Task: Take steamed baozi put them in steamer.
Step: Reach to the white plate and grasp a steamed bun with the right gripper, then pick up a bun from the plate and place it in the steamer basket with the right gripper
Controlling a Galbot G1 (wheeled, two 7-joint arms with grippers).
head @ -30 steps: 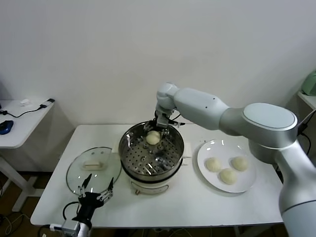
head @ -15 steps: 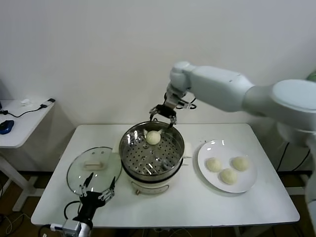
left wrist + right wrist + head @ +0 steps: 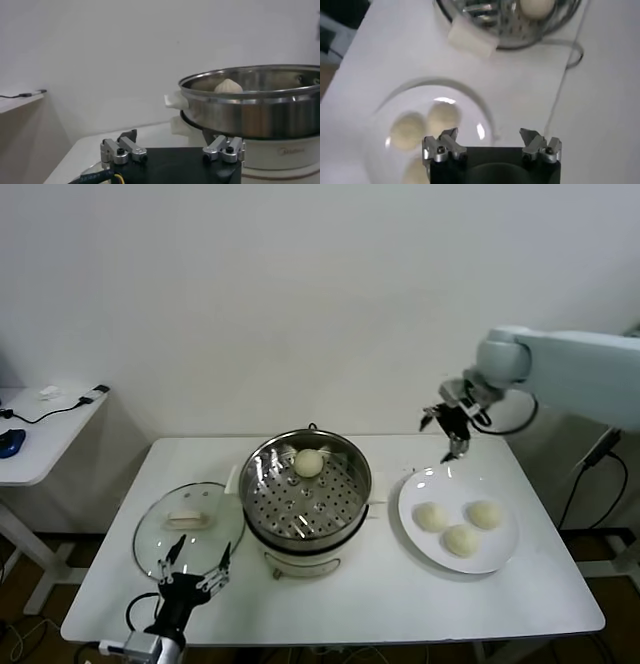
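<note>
One baozi (image 3: 309, 462) lies on the perforated tray at the back of the steamer (image 3: 305, 529); it also shows in the left wrist view (image 3: 228, 86) and the right wrist view (image 3: 536, 6). Three baozi (image 3: 433, 517) (image 3: 485, 514) (image 3: 461, 540) lie on the white plate (image 3: 500, 557). My right gripper (image 3: 447, 432) is open and empty, in the air above the plate's far edge. In its wrist view the plate (image 3: 470, 100) and baozi (image 3: 442, 116) lie below the open jaws. My left gripper (image 3: 192, 569) is parked open at the table's front left.
A round glass lid (image 3: 158, 536) lies flat on the white table (image 3: 400, 604), left of the steamer. A small side table (image 3: 40, 434) with a cable stands at far left. The steamer's power cord (image 3: 565, 75) runs over the table behind it.
My right gripper has risen and swung right, from over the steamer's back rim to above the plate's far edge. The left arm has not moved.
</note>
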